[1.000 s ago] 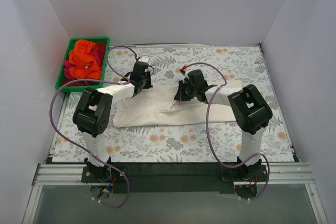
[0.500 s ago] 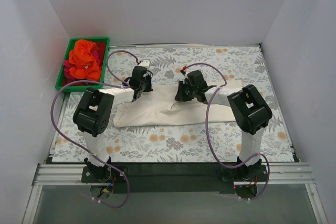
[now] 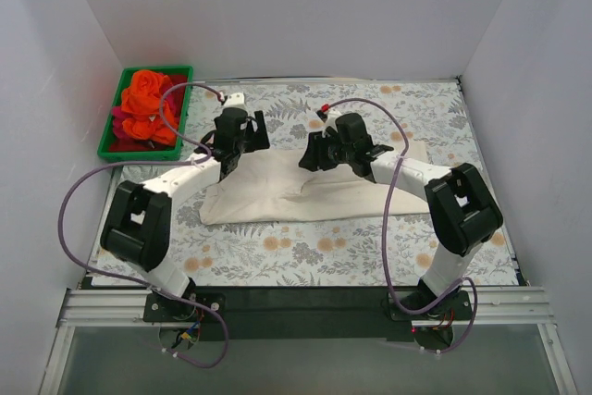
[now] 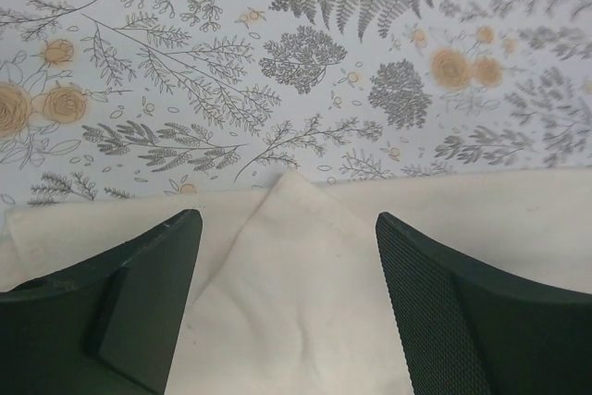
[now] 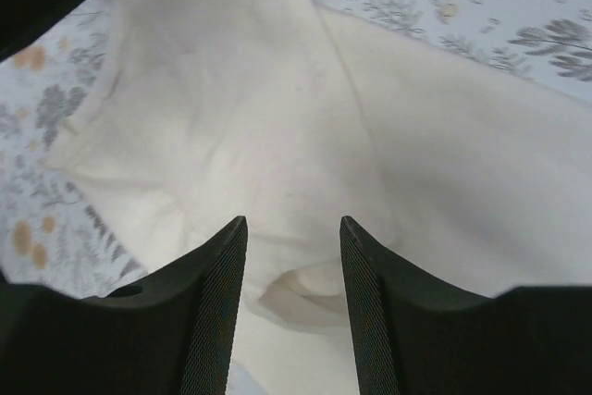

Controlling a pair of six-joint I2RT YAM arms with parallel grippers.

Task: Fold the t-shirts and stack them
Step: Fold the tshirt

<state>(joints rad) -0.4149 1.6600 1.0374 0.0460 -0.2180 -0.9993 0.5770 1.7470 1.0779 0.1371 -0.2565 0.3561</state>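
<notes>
Left gripper [image 4: 285, 224] and right gripper [image 5: 293, 224] spread, empty, above far edge of cream t-shirt [image 3: 314, 193] lying across middle of table [image 3: 305, 256]. Probably best to regrip both short ends level, pulling taut so next fold lands square.

Top external camera sitting high behind arm bases [image 3: 176, 307], looking down and forward, taking in whole tablecloth [image 3: 370, 247] from far. Left wrist camera hanging close over cloth, facing down past left gripper fingers [image 4: 139, 312] at cream t-shirt [image 4: 305, 312] edge. Right wrist camera also close, peering between right gripper fingers [image 5: 208, 321] onto same shirt. All three views sharing that shirt.
</notes>
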